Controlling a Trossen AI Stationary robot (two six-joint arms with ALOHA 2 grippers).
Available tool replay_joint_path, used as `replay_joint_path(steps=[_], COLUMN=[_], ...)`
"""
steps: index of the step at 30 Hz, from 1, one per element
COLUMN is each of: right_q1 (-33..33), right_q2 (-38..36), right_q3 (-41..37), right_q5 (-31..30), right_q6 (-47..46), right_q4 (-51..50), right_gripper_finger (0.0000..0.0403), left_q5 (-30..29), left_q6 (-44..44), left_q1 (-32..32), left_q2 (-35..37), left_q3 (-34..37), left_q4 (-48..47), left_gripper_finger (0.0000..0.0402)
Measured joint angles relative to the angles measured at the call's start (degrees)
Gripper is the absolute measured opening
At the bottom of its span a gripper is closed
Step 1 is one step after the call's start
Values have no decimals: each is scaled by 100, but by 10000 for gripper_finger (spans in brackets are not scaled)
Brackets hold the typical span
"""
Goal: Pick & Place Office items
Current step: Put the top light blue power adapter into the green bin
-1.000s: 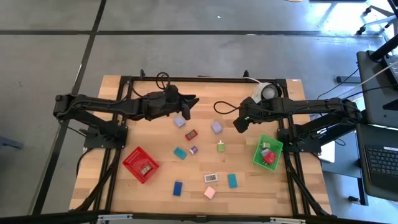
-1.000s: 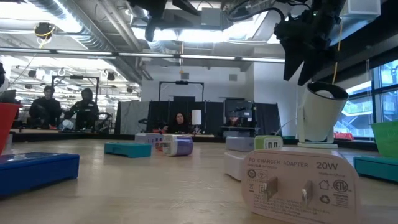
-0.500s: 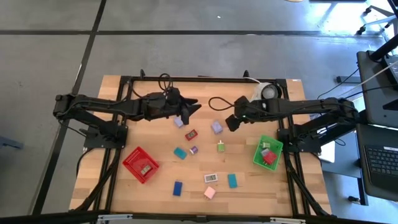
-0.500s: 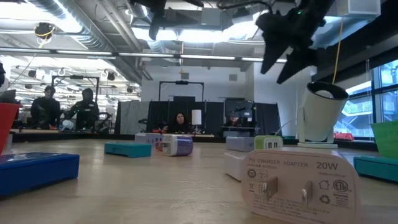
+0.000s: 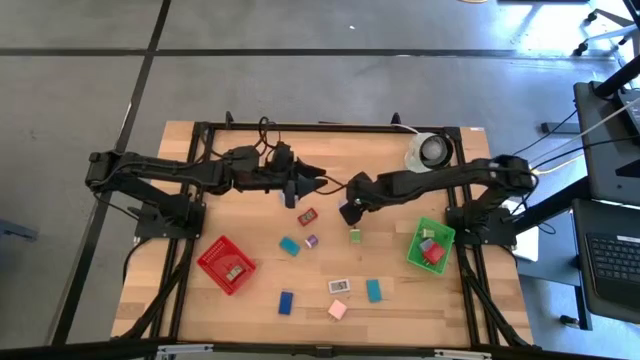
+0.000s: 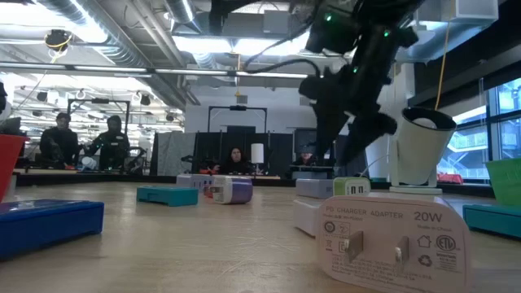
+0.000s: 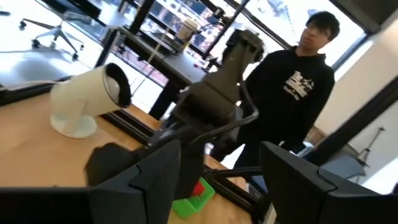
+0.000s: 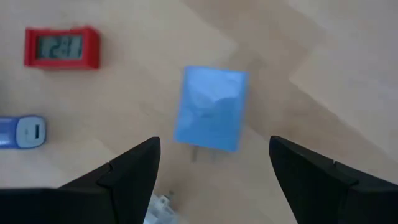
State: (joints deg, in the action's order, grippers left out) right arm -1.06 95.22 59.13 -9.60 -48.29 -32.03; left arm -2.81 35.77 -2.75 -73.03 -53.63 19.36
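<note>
Right hand [image 5: 347, 211] is the one I have working: it hangs over the middle of the counter [image 5: 190, 300], fingers [image 8: 134, 171] spread wide and gripping nothing. Through its wrist camera I see a lavender-blue charger block [image 8: 211, 109] lying flat on the wood, framed in the gap between the two fingers, with no contact that I can make out. Beside it lie a red digital clock [image 8: 61, 47] and a small purple piece [image 8: 22, 132]. From above, the same clock [image 5: 307, 216] sits just beside my right hand, and a green-and-white cube [image 5: 355, 236] lies near it on the basket side. Left hand [image 5: 305, 186] moves close by, near the far edge of the counter, pointing toward the right hand; its fingers [image 7: 155, 171] stand apart and hold nothing. Across the counter I count a teal block [image 5: 289, 245], a white digital clock, another teal block [image 5: 373, 290], a blue block [image 5: 286, 302] and a pink cube [image 5: 337, 310], all apart from one another. A red basket [image 5: 225, 264] with one piece inside sits on the left, a green basket [image 5: 431, 245] with a few pieces on the right. A white round camera-like device [image 5: 430, 150] stands at the far edge. A person in a dark hoodie [image 7: 298, 93] stands beyond the counter.
</note>
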Motion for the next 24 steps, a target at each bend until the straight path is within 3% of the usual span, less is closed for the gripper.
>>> replay_joint_path(steps=[7, 16, 19, 24], right_q1=[0, 7, 4, -2], right_q2=[586, 1214, 1246, 1235], right_q3=[0, 14, 24, 24], right_q5=[-184, -346, -330, -263], right_q6=[78, 82, -86, -211], right_q4=[572, 1116, 1104, 1098], right_gripper_finger=[304, 301, 279, 209], left_q5=[207, 909, 953, 957], left_q6=[-333, -398, -400, -402], left_q1=[136, 64, 66, 66], left_q2=[0, 0, 0, 0], left_q3=[0, 0, 0, 0], left_q4=[17, 15, 15, 12], left_gripper_finger=[215, 214, 214, 213])
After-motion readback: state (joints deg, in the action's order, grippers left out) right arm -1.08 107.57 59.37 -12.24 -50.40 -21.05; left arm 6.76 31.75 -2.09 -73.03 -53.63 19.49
